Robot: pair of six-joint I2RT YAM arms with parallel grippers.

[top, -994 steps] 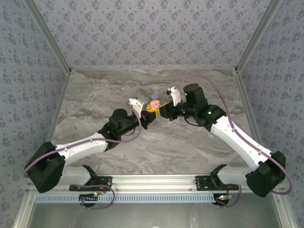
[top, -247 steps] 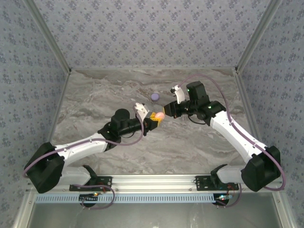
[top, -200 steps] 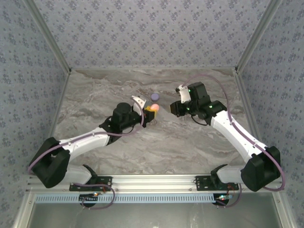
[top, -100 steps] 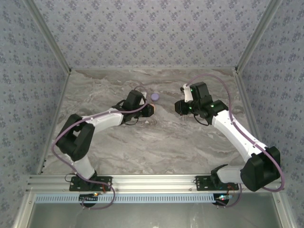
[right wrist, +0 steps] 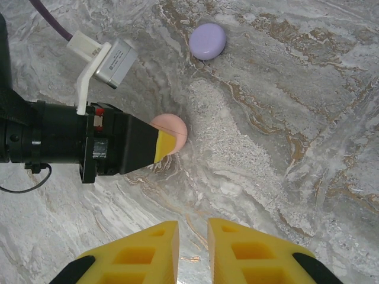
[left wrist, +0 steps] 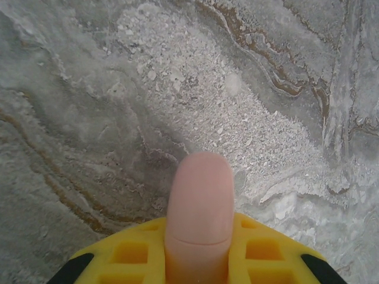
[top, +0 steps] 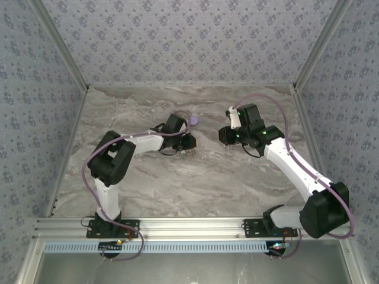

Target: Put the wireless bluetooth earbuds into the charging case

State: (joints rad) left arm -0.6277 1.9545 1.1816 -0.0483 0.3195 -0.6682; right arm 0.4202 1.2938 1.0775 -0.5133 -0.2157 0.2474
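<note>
My left gripper is shut on a salmon-pink round charging case, held closed and edge-on between the yellow fingers. In the right wrist view the same pink case pokes out past the left gripper, low over the marble; I cannot tell whether it touches. From above, the left gripper sits mid-table beside a purple round case. My right gripper hovers to its right, nearly shut, with a narrow slit and nothing between its fingers. The earbuds are out of view.
The purple case lies flat on the marble table, just beyond the pink case. Patterned walls close in the back and both sides. The left arm's elbow stands raised at the left.
The left arm has folded, its elbow rising, and its wrist has turned, bringing the pink case down near the table. The right gripper drew back slightly to the right.
</note>
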